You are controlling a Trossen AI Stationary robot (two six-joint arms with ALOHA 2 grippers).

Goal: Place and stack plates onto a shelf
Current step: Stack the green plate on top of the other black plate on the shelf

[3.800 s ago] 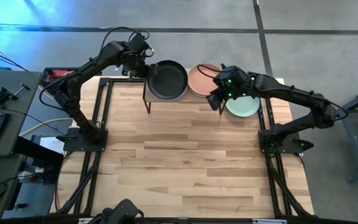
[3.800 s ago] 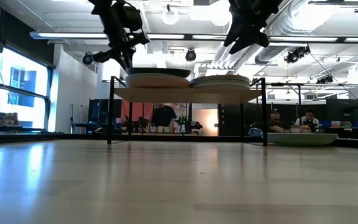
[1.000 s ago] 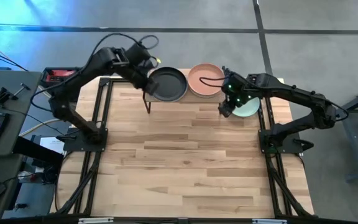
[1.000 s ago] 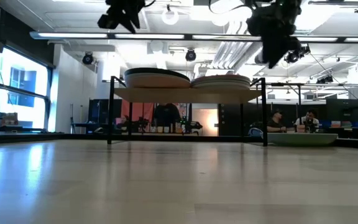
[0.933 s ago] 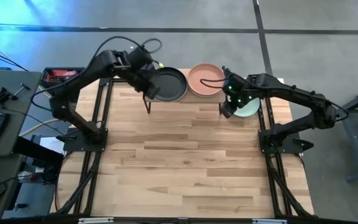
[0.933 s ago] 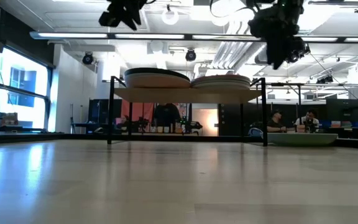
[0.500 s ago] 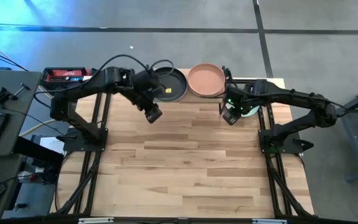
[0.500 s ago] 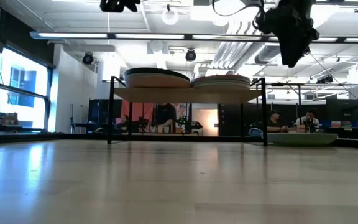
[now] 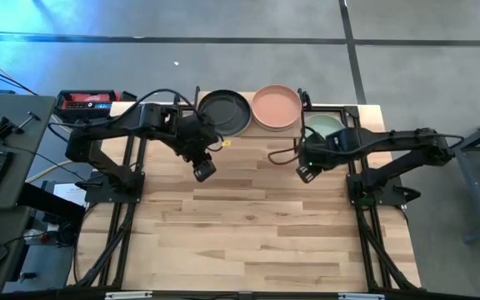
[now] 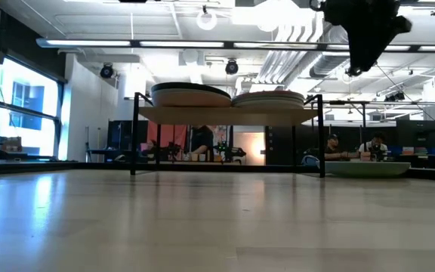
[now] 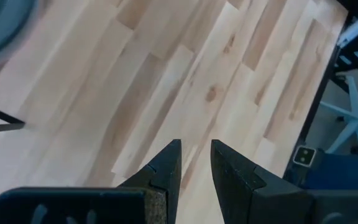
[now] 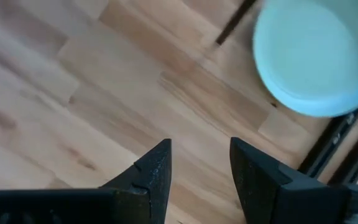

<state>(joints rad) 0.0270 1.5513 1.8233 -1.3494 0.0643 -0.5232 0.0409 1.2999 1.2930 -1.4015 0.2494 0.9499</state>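
Observation:
The shelf (image 9: 252, 125) stands at the table's far edge. A stack topped by a black plate (image 9: 225, 112) lies on its left half and a stack topped by a peach plate (image 9: 276, 107) on its right half; both stacks show in the low view (image 10: 229, 97). A pale green plate (image 9: 323, 125) lies flat on the table right of the shelf, and also shows in the right wrist view (image 12: 316, 59). My left gripper (image 9: 204, 171) hangs over bare table in front of the shelf, open by a narrow gap and empty (image 11: 196, 149). My right gripper (image 9: 305, 173) is open and empty (image 12: 201, 146), nearer than the green plate.
Bare wooden tabletop (image 9: 248, 225) spreads from the shelf to the near edge. The shelf's thin black legs (image 10: 134, 136) stand on the table at the far side. Black arm mounts (image 9: 115, 187) sit at the table's left and right sides.
My left gripper has drawn back from the black plate on the shelf toward the table's near edge and now hangs over bare table. My right gripper has moved from beside the green plate toward the near edge. The black plate has settled onto its stack; the other plates have stayed in place.

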